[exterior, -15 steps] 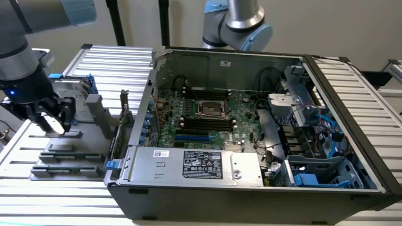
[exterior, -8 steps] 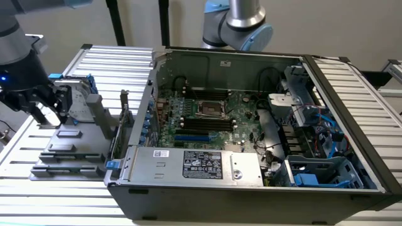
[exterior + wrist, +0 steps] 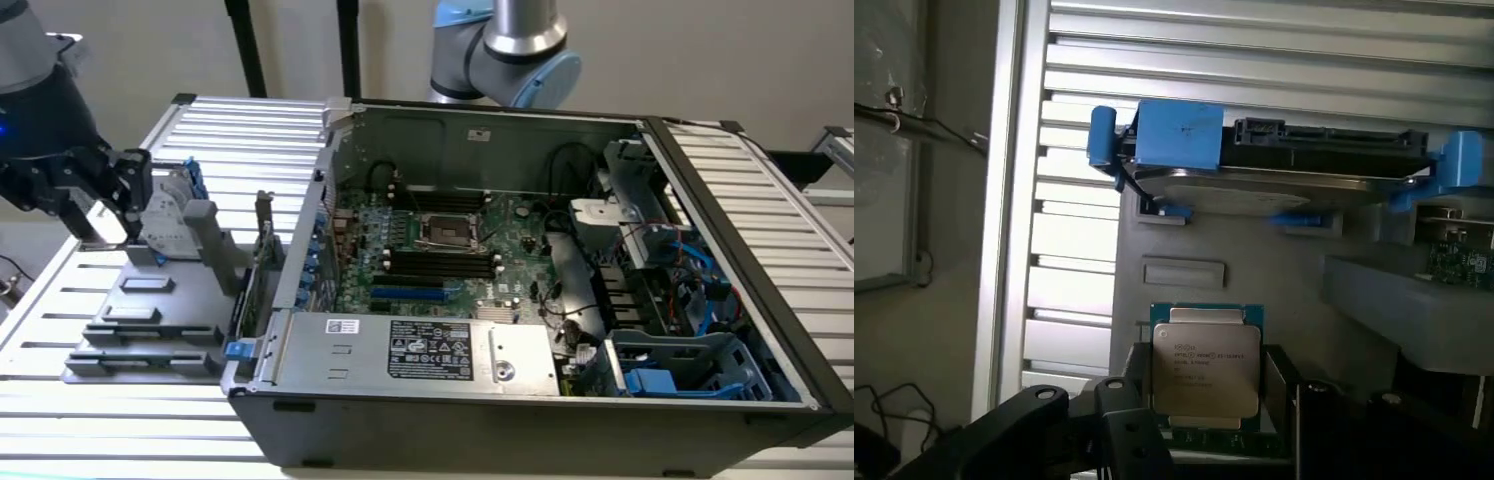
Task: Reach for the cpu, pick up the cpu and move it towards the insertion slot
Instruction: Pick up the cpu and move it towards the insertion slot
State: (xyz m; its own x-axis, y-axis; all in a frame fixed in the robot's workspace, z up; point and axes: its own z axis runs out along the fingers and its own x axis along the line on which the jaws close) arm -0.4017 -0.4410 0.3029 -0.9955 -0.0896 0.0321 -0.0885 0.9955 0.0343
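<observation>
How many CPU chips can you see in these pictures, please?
1. The CPU is held up in the gripper, near the hard drive. The motherboard's insertion slot looks empty; others could be hidden.

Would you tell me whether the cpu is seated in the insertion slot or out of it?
Out. The cpu is held up in the gripper outside the case; the insertion slot shows a dark centre.

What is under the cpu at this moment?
A grey fixture plate shows around the cpu; the patch directly beneath is covered by the chip, which is held up in the gripper.
</observation>
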